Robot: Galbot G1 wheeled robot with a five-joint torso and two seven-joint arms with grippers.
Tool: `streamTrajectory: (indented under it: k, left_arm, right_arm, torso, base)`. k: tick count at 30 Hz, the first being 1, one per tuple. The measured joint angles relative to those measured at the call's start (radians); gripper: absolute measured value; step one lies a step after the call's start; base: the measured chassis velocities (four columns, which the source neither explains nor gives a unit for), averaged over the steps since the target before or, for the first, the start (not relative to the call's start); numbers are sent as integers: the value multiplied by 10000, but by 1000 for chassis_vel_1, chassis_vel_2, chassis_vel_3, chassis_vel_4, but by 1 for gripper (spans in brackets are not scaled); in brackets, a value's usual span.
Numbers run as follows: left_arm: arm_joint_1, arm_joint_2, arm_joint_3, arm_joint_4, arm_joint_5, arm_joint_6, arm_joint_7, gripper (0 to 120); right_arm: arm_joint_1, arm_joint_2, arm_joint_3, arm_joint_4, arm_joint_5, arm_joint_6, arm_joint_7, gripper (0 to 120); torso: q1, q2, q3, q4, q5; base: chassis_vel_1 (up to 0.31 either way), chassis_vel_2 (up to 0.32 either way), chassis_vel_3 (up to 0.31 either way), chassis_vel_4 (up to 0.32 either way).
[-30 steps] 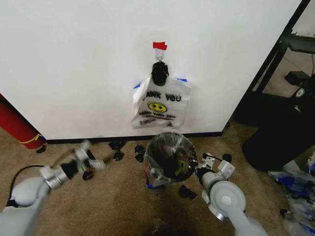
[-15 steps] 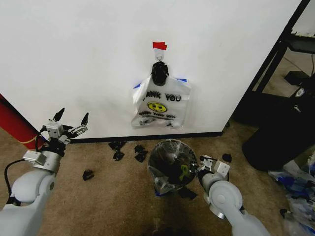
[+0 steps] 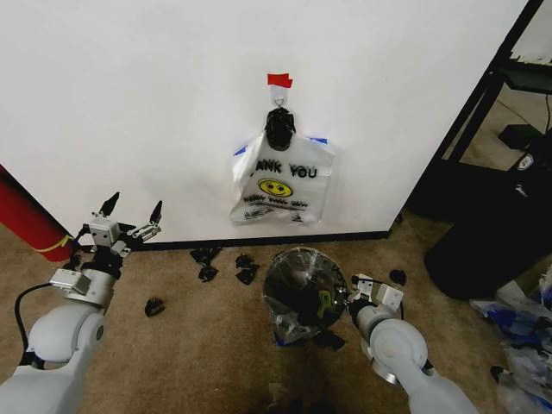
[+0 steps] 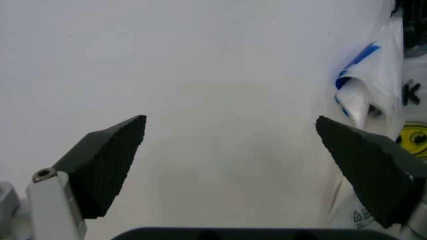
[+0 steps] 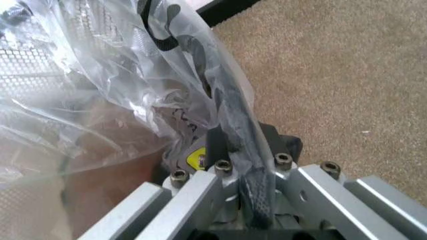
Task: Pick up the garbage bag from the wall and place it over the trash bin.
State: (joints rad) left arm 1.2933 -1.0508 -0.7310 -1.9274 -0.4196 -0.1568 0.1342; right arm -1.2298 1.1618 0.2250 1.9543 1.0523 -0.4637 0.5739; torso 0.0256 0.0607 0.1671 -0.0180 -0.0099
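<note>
White wall fills the far side, red tape marking the hook where the translucent "THANK YOU" bag hangs above the black baseboard. Down on the beige carpet, the trash bin sits near centre with the garbage bag draped over its rim. Right gripper is at the bin's right edge, clenched on the garbage bag. Left gripper hovers far left by the wall, fingers spread wide, holding nothing.
</note>
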Motion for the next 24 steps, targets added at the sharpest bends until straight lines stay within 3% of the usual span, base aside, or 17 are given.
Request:
streamTrajectory:
  k: [7,24]
  left_arm:
    - [17,-35,35,-19,26,8,-1,100]
    - [73,-44,63,-34,62,3,1,100]
  right_arm:
    - [-26,-15,48,51,16,-14,-21,9]
    - [-232,-43,84,274,-206,22,21,68]
  torso:
    - [0,1,-1,-1,-4]
    - [0,0,0,-1,-2]
  base:
    - [0,0,0,0]
    - [0,0,0,0]
